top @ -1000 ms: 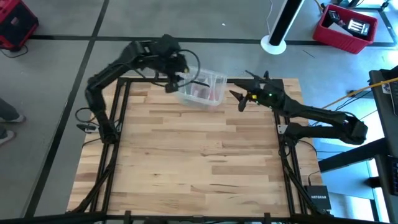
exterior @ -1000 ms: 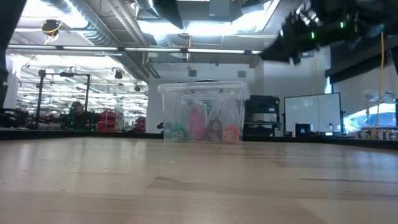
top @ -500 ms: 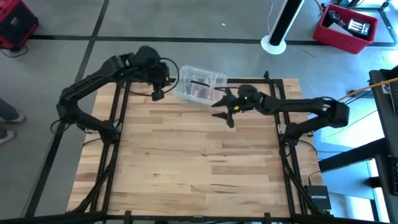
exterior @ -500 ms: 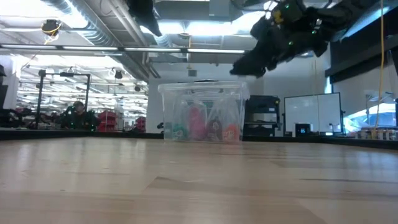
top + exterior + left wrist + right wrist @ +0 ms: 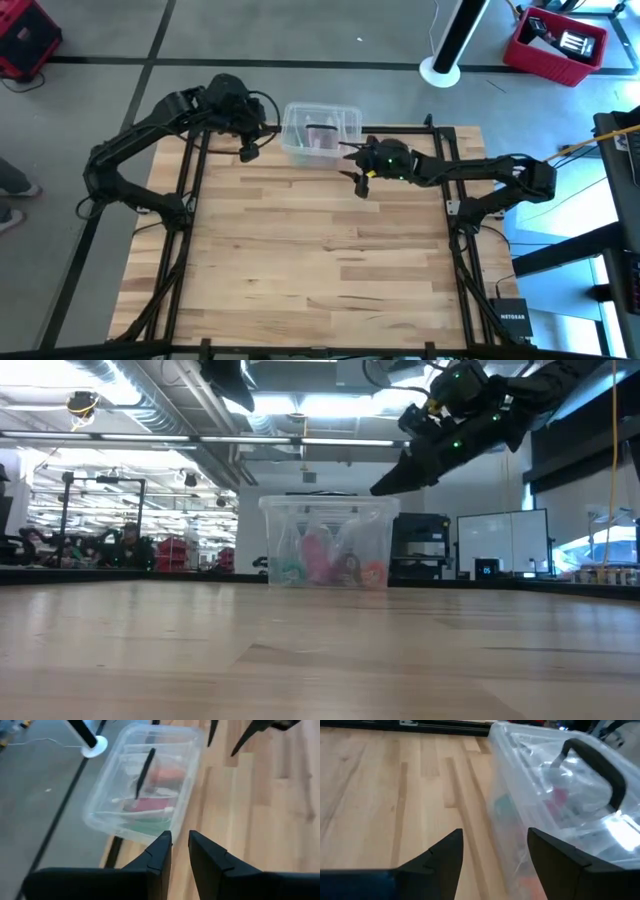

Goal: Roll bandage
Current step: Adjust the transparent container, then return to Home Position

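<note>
A clear plastic box (image 5: 320, 133) stands at the table's far edge, with a dark bar (image 5: 595, 765) across its top. Inside, the pinkish-red bandage (image 5: 318, 555) (image 5: 145, 804) lies among green and orange items and clear wrapping. My left gripper (image 5: 247, 152) (image 5: 179, 840) hangs left of the box and above the table, its fingers open by a narrow gap with nothing between them. My right gripper (image 5: 355, 168) (image 5: 495, 845) is partly open at the box's near right corner, level with its top (image 5: 375, 488). My right gripper has its far finger (image 5: 346, 148) at the box's near right corner (image 5: 500, 750). I cannot tell whether it touches the box.
Bare wooden tabletop (image 5: 320, 250) stretches from the box to the near edge. Black frame rails (image 5: 190, 200) run along the table's sides. Beyond the far edge are grey floor, a white pole base (image 5: 440, 70) and a red crate (image 5: 555, 45).
My left gripper has drawn back from over the box toward the table's left edge. My right gripper has come in from the right toward the box and sunk a little. The box, which was askew, has turned and now stands square to the far edge.
</note>
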